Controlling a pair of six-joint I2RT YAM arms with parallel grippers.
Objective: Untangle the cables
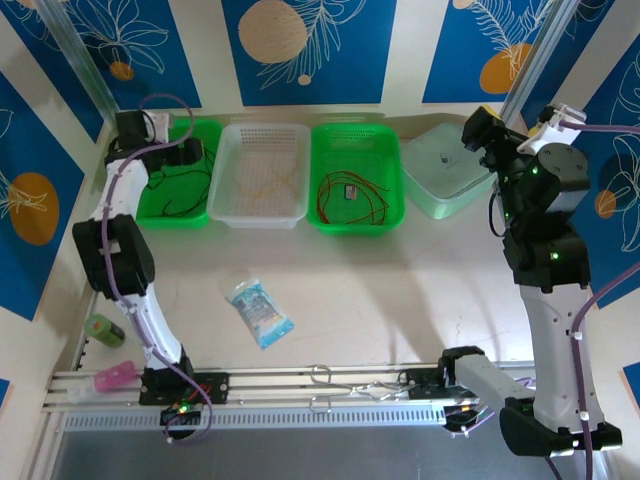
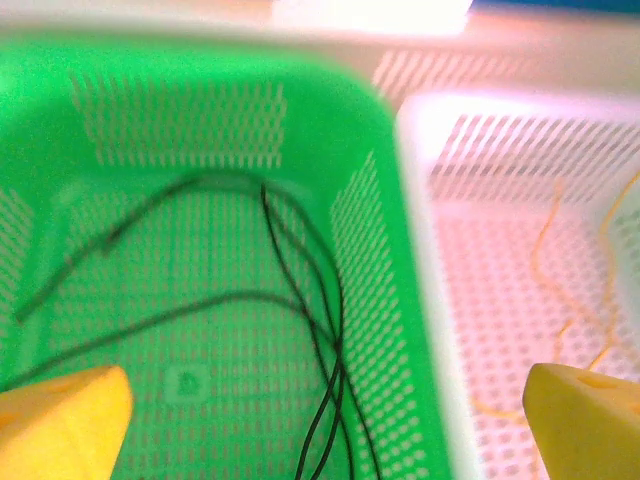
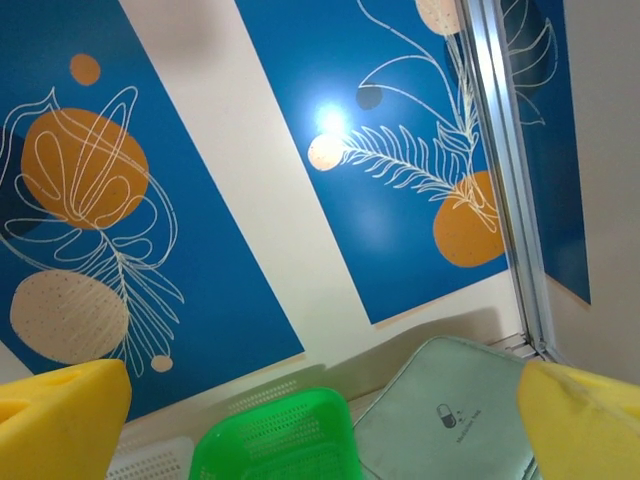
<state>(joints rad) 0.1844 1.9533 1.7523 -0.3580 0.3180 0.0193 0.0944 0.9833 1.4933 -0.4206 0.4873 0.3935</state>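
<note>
Tabletop [image 1: 380, 290], far left corner.
My left claw [image 2: 322, 405] gapes wide over black cables [image 2: 300, 300] in a green basket [image 2: 180, 130]; right claw [image 3: 320, 415] wide too.

A robot lab cell: 2 rail-mounted arms [image 1: 120, 250], table [image 1: 400, 300] walled by blue printed panels [image 1: 330, 60].

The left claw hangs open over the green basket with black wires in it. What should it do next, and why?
Probably lift the left gripper clear of the green basket. Its jaws stand open and empty, and the dark cables lie loose on the basket's floor, with no other colour among them.
</note>
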